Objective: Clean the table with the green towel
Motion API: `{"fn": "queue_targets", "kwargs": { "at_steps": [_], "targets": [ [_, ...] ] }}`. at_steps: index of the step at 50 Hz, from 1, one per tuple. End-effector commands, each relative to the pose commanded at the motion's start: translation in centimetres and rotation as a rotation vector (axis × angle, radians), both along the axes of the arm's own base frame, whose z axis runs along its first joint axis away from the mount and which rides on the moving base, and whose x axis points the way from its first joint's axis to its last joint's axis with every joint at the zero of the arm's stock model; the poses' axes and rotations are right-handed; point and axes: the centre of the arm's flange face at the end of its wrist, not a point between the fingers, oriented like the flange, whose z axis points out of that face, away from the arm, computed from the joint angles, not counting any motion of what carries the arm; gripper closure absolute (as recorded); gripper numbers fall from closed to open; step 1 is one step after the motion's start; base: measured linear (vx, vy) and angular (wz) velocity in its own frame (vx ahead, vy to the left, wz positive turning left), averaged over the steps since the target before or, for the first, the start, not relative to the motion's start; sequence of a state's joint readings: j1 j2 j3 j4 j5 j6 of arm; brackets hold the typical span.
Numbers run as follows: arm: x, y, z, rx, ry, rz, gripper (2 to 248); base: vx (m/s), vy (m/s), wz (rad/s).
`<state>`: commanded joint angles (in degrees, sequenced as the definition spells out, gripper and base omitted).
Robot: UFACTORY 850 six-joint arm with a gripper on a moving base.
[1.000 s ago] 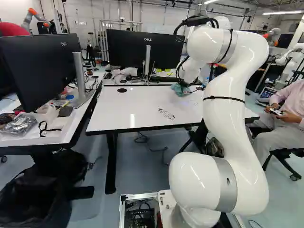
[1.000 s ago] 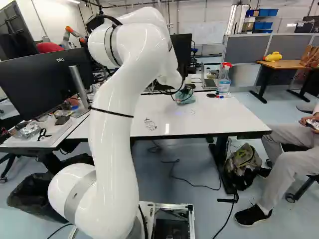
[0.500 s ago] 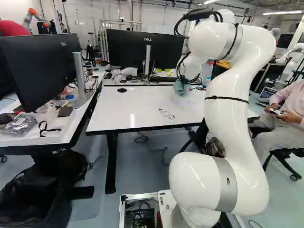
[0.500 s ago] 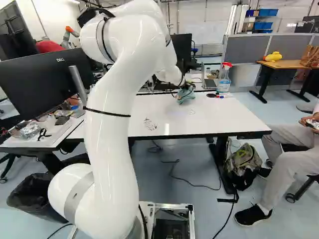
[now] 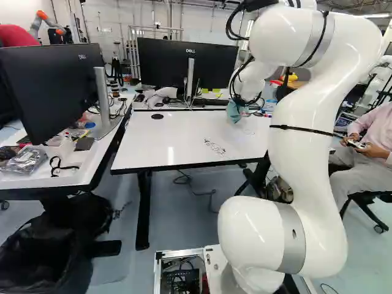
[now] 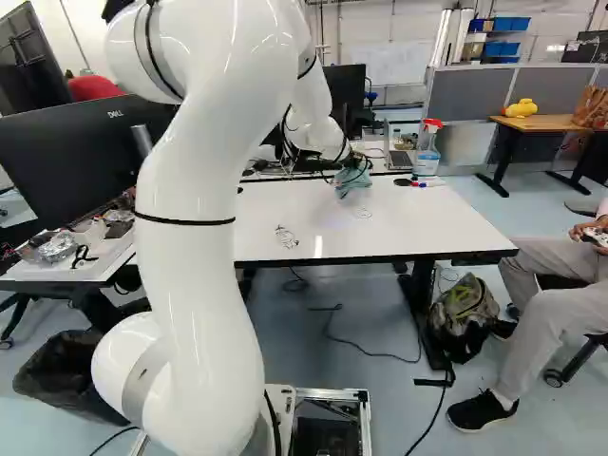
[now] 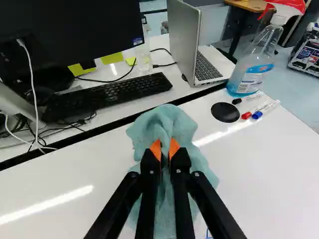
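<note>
End effector (image 6: 355, 164) over white table (image 6: 399, 223), monitor (image 5: 214, 67) beyond.

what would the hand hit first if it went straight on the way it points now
Past the green towel in its grip, the hand would likely meet the white tabletop first; the depth of any gap is unclear.

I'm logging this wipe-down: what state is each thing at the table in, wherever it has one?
Gripper: shut on the towel
Green towel: bunched, pinched between the fingers
White table: black scribble unwiped
Markers: lying down, capped
Spray bottle: upright
Laptop: open
</note>
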<state>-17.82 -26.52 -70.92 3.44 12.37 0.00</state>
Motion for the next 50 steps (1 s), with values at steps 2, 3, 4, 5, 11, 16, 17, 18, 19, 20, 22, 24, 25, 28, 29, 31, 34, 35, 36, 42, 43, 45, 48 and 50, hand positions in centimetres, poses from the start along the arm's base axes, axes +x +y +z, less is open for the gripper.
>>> {"fn": "queue_targets", "kwargs": {
  "at_steps": [2, 3, 4, 5, 11, 16, 17, 18, 19, 20, 22, 24, 25, 28, 29, 31, 34, 35, 36, 42, 43, 45, 48, 50],
  "targets": [
    [-0.4, 0.1, 0.0, 0.001, 0.002, -0.001, 212, 0.000, 0.000, 0.000],
    [-0.6, 0.1, 0.1, 0.001, 0.003, -0.001, 212, 0.000, 0.000, 0.000],
    [-0.8, 0.1, 0.1, 0.001, 0.005, -0.002, 212, 0.000, 0.000, 0.000],
    [-1.0, 0.1, 0.1, 0.002, 0.006, -0.002, 212, 0.000, 0.000, 0.000],
    [-2.1, 0.3, 0.2, 0.004, 0.012, -0.005, 212, 0.000, 0.000, 0.000],
    [-3.1, 0.5, 0.3, 0.006, 0.017, -0.008, 212, 0.000, 0.000, 0.000],
    [-3.3, 0.5, 0.3, 0.006, 0.018, -0.008, 212, 0.000, 0.000, 0.000],
    [-3.5, 0.5, 0.3, 0.006, 0.020, -0.009, 212, 0.000, 0.000, 0.000],
    [-3.7, 0.6, 0.4, 0.007, 0.020, -0.009, 212, 0.000, 0.000, 0.000],
    [-3.8, 0.6, 0.4, 0.007, 0.021, -0.010, 212, 0.000, 0.000, 0.000],
    [-4.2, 0.7, 0.4, 0.008, 0.023, -0.011, 212, 0.000, 0.000, 0.000],
    [-4.6, 0.7, 0.4, 0.008, 0.025, -0.012, 212, 0.000, 0.000, 0.000],
    [-4.8, 0.7, 0.5, 0.009, 0.027, -0.013, 212, 0.000, 0.000, 0.000],
    [-5.4, 0.8, 0.5, 0.011, 0.033, -0.014, 212, 0.000, 0.000, 0.000],
    [-5.6, 0.9, 0.5, 0.012, 0.035, -0.015, 212, 0.000, 0.000, 0.000],
    [-6.0, 0.9, 0.5, 0.014, 0.040, -0.016, 212, 0.000, 0.000, 0.000],
    [-6.6, 1.0, 0.5, 0.017, 0.049, -0.017, 212, 0.000, 0.000, 0.000],
    [-6.8, 1.1, 0.5, 0.018, 0.052, -0.017, 212, 0.000, 0.000, 0.000],
    [-6.9, 1.1, 0.4, 0.019, 0.055, -0.018, 212, 0.000, 0.000, 0.000],
    [-7.5, 1.1, 0.3, 0.030, 0.077, -0.022, 212, 0.000, 0.000, 0.000],
    [-7.6, 1.2, 0.3, 0.032, 0.081, -0.022, 212, 0.000, 0.000, 0.000],
    [-7.7, 1.2, 0.2, 0.037, 0.089, -0.024, 212, 0.000, 0.000, 0.000],
    [-8.0, 1.2, 0.1, 0.044, 0.102, -0.026, 212, 0.000, 0.000, 0.000],
    [-8.2, 1.2, 0.1, 0.049, 0.111, -0.028, 212, 0.000, 0.000, 0.000]
  ]
}}
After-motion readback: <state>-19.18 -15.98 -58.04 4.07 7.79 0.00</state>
